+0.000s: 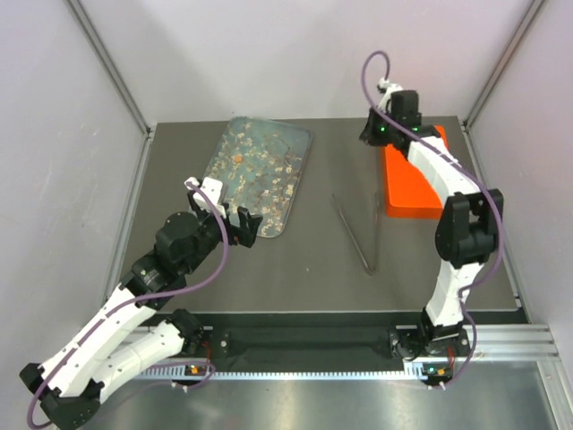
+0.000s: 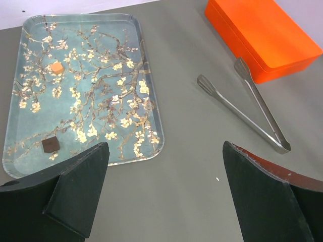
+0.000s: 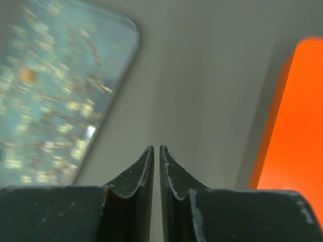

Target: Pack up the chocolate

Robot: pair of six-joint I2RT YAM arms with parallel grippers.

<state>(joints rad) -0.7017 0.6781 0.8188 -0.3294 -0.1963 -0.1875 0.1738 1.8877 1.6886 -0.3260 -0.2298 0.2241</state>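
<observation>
Left arm (image 1: 98,333), right arm (image 1: 452,287): white shell links, rounded black joint housings. A purple cable (image 1: 221,255) loops along each. Green lights (image 1: 381,131) glow near the right arm's far end. Bases (image 1: 437,348) black.

Left gripper (image 2: 165,151): fingers (image 2: 75,189) matte black, broad wedges, one edged in rust red.

Right gripper (image 3: 156,151): fingers (image 3: 139,176) black, tips curved, edges scuffed whitish.

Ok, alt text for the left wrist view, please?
Left gripper, jaws wide open, hovers over a grey table near a blossom-patterned tray holding one caramel chocolate and one dark chocolate. Metal tongs and an orange box lie beside the tray.
</observation>
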